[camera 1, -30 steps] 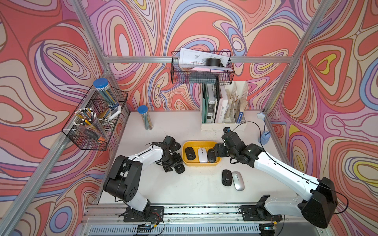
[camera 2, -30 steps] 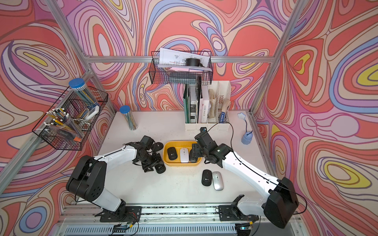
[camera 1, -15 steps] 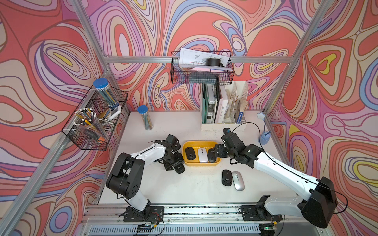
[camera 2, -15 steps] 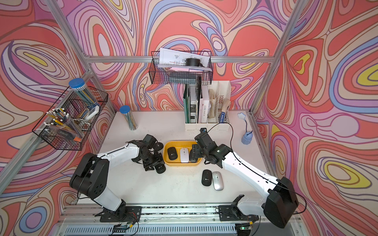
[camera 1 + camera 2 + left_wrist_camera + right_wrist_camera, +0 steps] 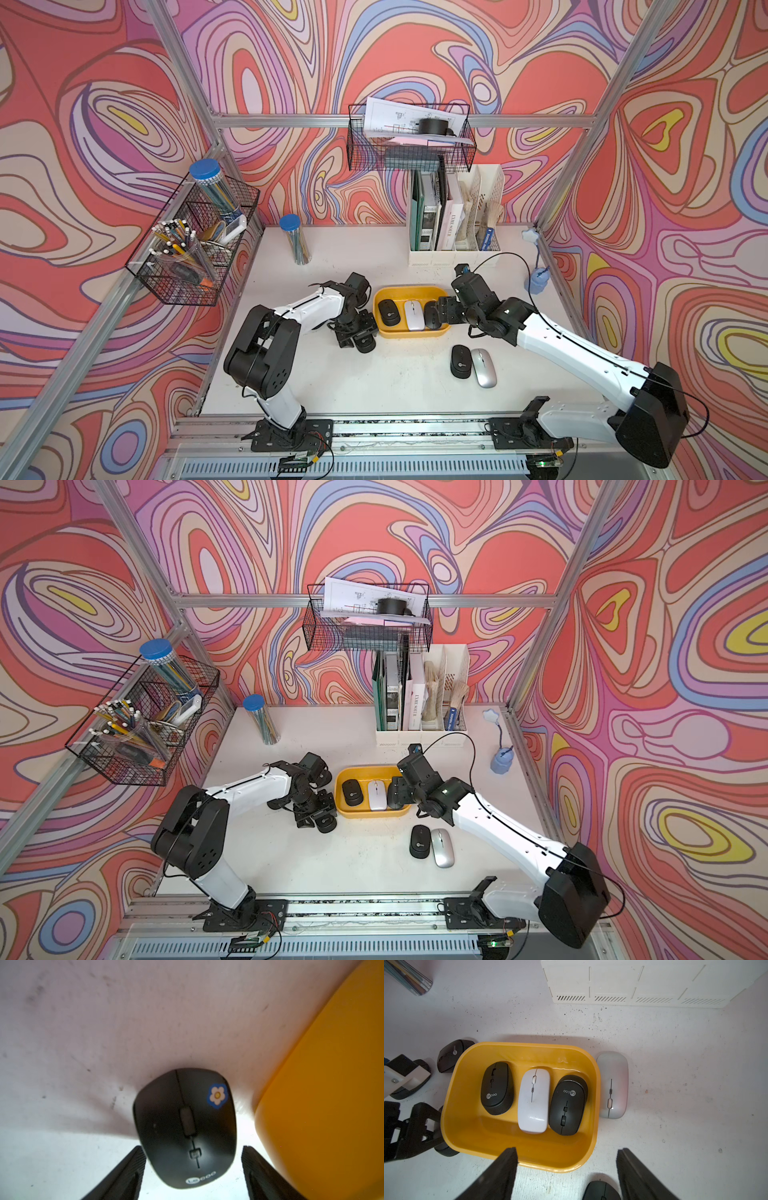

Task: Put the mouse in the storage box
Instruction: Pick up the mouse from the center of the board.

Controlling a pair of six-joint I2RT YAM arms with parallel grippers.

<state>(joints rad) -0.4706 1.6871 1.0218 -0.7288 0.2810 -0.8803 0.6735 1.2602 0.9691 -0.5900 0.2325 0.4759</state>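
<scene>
Left wrist view: left claw [image 5: 192, 1148], jaws half-spread and not yet gripping, straddles the flower-stickered black mouse [image 5: 185, 1126] on the table [image 5: 83, 1022], apparently aligned to pinch its flanks; the storage box [image 5: 322, 1095] stands just right of it, leaving little room on that side. Inside, three mice [image 5: 533, 1101] crowd the box, bare floor showing along the wall nearest the right claw [image 5: 566, 1150], which hangs spread and empty.

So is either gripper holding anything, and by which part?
Nothing is held. The left gripper straddles the rear of the black flower-sticker mouse, open, a gap showing beside one finger; the right gripper is open and empty.
</scene>
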